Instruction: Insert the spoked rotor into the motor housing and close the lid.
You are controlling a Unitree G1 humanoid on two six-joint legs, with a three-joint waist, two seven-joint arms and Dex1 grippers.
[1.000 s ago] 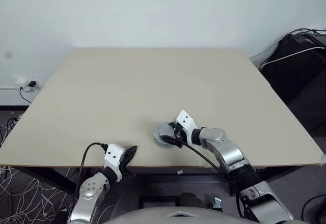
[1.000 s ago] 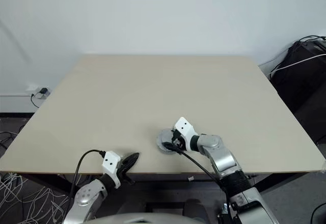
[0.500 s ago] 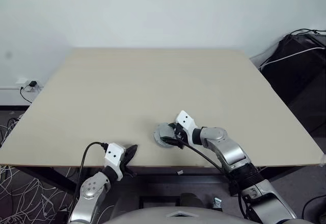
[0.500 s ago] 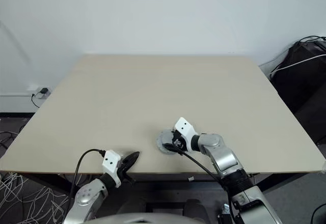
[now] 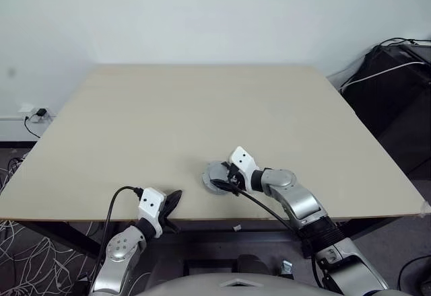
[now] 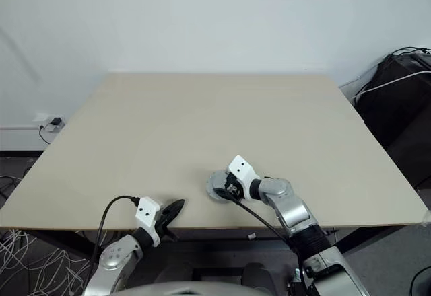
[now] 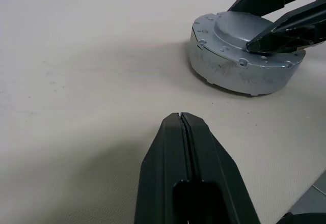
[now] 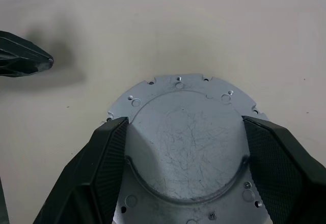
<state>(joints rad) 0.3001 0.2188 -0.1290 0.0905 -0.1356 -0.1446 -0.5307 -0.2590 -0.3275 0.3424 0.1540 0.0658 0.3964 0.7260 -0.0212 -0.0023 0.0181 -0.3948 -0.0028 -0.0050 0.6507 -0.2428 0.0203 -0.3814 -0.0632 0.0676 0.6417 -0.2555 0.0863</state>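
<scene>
Lid (image 8: 184,142) shut on table (image 5: 168,114), between right gripper (image 8: 183,147) jaws spread astride it, left gripper (image 7: 182,117) jaws closed, empty nearby

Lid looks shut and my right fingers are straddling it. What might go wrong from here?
1. The right gripper has its fingers spread on either side of the lid; lifting away at a slant may drag the closed unit across the table.
2. The unit sits close to the table's near edge, so a nudge that way might send it off.
3. The shut left gripper rests nearby, pointing at the lid; any sweep toward it risks a bump.
</scene>
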